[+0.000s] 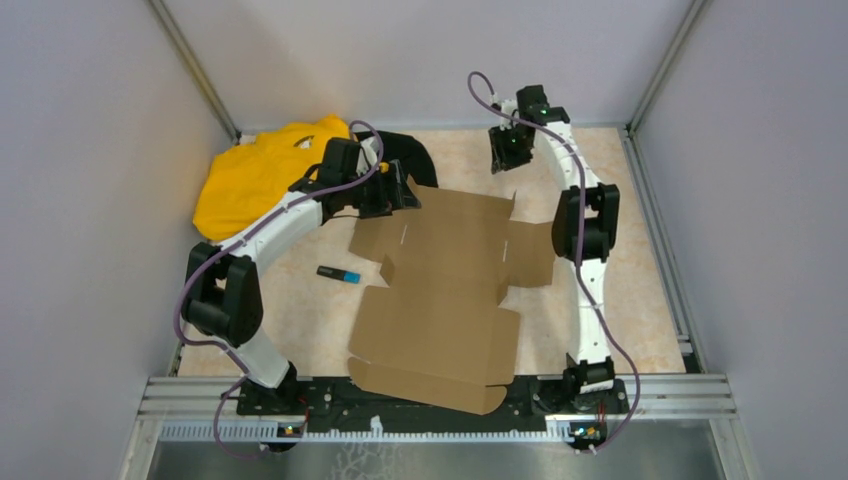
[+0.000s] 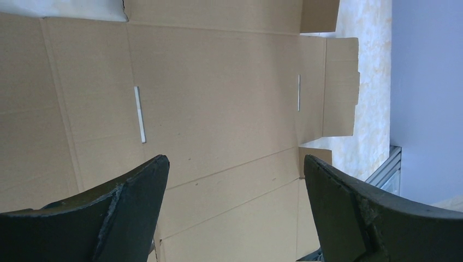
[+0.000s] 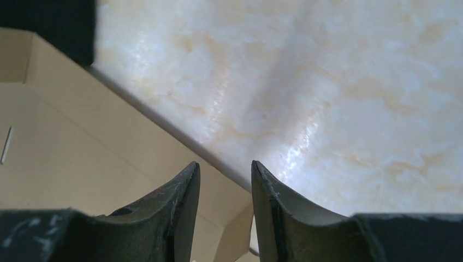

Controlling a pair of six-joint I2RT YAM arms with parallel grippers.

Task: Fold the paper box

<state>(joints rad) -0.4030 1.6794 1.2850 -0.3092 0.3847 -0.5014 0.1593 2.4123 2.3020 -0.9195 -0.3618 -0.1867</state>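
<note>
Desk (image 1: 640,300): a pale, marble-patterned surface walled in by grey panels, with both arms mounted on a rail at its near edge.

Paper box (image 1: 440,290): plain brown cardboard, unfolded, lying flat as a die-cut sheet across the middle of the desk. Its near flap reaches over the rail between the two arm bases, and its far edge lies just short of the two hands. Two thin slits show in the central panel, and a side flap juts toward the right arm.

Left arm (image 1: 270,225): white with black joints, bending inward from the left side to the sheet's far left corner.

Right arm (image 1: 585,230): rising along the sheet's right side, its wrist turned back over the far edge.

Yellow cloth (image 1: 250,175): bunched in the far left corner of the desk, clear of the cardboard.

Black cloth (image 1: 410,150): crumpled just beside the yellow one, partly hidden behind the left wrist.

Left hand (image 2: 235,164): released, its dark fingers (image 2: 136,185) spread wide above the cardboard and holding nothing.

Right hand (image 3: 225,169): slightly parted with nothing between its fingers (image 3: 180,191). It hangs over the line where the sheet's edge meets bare desk.

Marker (image 1: 339,273): a small black and blue pen-like object on the desk, just left of the sheet.
</note>
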